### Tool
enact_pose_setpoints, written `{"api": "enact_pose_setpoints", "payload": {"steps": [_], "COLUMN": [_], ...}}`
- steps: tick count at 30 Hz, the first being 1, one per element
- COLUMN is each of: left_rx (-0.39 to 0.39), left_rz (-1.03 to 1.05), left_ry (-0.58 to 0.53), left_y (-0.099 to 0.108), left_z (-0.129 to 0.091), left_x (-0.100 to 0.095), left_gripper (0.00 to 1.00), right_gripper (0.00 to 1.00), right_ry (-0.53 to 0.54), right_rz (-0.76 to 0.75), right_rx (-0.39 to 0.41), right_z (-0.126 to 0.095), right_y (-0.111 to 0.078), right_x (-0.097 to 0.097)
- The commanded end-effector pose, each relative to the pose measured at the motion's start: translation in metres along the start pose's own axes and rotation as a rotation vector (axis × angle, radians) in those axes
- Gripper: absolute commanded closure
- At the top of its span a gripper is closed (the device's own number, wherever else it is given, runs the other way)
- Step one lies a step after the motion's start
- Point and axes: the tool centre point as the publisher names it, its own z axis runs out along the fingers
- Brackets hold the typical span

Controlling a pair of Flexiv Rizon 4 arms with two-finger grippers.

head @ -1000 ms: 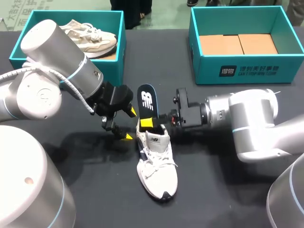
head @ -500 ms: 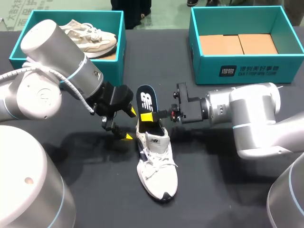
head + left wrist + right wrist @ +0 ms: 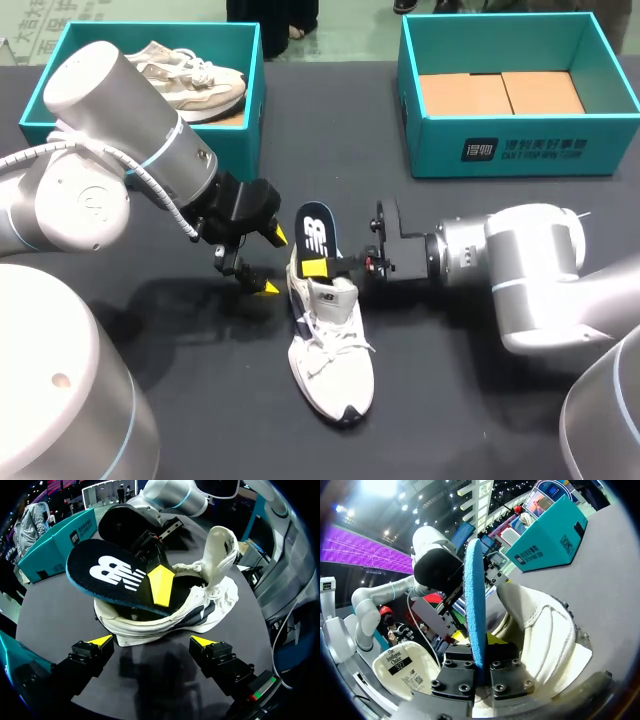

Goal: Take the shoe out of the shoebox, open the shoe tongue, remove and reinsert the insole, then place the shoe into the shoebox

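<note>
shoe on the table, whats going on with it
The right gripper is shut on the dark insole, whose lower end sits in the opening of the white shoe on the table. The left gripper hangs open beside the shoe's heel, touching nothing. A second shoe lies in the left box.

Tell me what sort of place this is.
Likely a robot test bench for shoe packing: a dark table with two teal shoeboxes, a white shoe, and the right tool pinching its insole.

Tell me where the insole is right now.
Head view, near the middle of the table: the insole is pinched in the right gripper, its lower end over the heel opening of the white shoe, just right of the open left gripper.
</note>
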Motion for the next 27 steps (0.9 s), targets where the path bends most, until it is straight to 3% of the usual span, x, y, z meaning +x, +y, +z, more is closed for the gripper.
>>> {"api": "enact_pose_setpoints", "payload": {"steps": [1,4,7,10,27], "left_rx": [-0.001,-0.001,-0.001,-0.001,-0.001], "left_rz": [0.001,0.001,0.001,0.001,0.001], "left_ry": [-0.002,-0.002,-0.002,-0.002,-0.002], "left_y": [0.0,0.0,0.0,0.0,0.0], "left_z": [0.0,0.0,0.0,0.0,0.0], "left_x": [0.001,0.001,0.001,0.001,0.001], "left_gripper": [0.0,0.0,0.0,0.0,0.0], "right_gripper": [1.0,1.0,0.72,0.64,0.62], "right_ry": [0.002,0.001,0.0,-0.002,-0.024], "right_rz": [0.005,0.0,-0.013,-0.029,-0.101], "right_rx": [-0.006,-0.001,0.006,0.014,0.052], "right_z": [0.001,0.003,0.003,0.003,0.0], "right_y": [-0.011,-0.009,-0.004,0.002,0.029], "right_x": [-0.002,0.001,0.003,0.005,0.015]}}
